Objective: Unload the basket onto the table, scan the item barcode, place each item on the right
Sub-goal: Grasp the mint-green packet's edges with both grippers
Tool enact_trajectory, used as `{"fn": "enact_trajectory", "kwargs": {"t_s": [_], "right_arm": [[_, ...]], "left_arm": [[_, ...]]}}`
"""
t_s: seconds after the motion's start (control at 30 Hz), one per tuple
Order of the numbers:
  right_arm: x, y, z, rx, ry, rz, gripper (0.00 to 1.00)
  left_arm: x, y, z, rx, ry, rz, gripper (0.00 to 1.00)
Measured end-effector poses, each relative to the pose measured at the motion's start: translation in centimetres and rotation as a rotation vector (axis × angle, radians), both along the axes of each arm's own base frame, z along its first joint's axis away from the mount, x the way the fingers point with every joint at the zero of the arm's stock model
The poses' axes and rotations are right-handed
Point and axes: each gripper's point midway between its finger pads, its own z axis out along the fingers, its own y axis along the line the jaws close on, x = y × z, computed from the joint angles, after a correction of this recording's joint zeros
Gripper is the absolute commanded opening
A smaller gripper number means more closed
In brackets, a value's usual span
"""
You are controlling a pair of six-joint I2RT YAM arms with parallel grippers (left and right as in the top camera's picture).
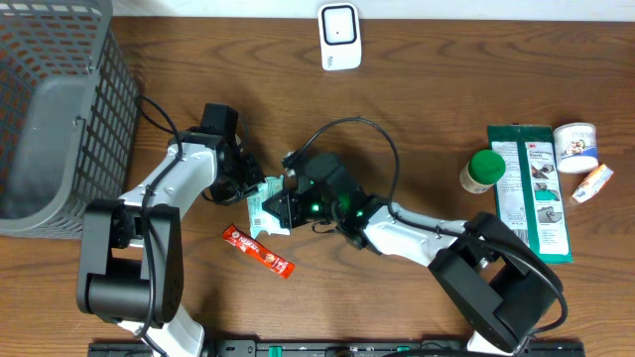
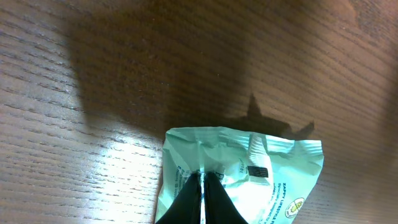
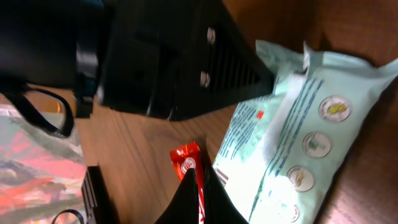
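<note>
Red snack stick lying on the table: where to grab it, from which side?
Grip the red snack stick mid-length, across its narrow width, coming straight down from above. It lies flat and diagonal on the table, so turn the wrist square to its long axis.

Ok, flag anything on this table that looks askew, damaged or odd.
The mint-green packet, pinched in the left gripper, has a crumpled, wrinkled edge. The red sachet lies diagonally on the table near it. Nothing spilled or broken shows.
</note>
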Motion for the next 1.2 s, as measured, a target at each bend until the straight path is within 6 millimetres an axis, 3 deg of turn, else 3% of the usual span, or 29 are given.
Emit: {"fn": "enact_trajectory", "kwargs": {"t_s": [0.13, 0.4, 0.6, 0.73, 0.87, 1.0, 1.2], "right_arm": [[-1.1, 1.0, -1.0, -0.026, -0.011, 0.010, 0.01], [-2.8, 1.2, -5.9, -0.100, 0.079, 0.036, 0.01], [-4.5, 1.3, -6.2, -0.087, 0.170, 0.091, 0.01], [-5.7, 0.4, -6.6, -0.121, 0.256, 0.110, 0.01], [-4.6, -0.4, -5.3, -0.106, 0.218, 0.106, 0.01], [-2.2, 0.1, -2.0, -0.022, 0.092, 0.084, 0.01], [-0.5, -0.5, -2.5, -0.073, 0.026, 0.007, 0.01]], "left_arm": [[0.0, 0.0, 0.0, 0.000, 0.000, 0.000, 0.07], [0.0, 0.0, 0.0, 0.000, 0.000, 0.000, 0.08], [0.0, 0.0, 0.0, 0.000, 0.000, 0.000, 0.07], [0.3, 0.0, 0.0, -0.002, -0.011, 0.000, 0.07], [0.5, -0.1, 0.0, -0.003, -0.022, 0.000, 0.07], [1.1, -0.1, 0.0, -0.006, -0.043, 0.000, 0.07], [1.1, -0.2, 0.0, -0.006, -0.044, 0.000, 0.08]]}}
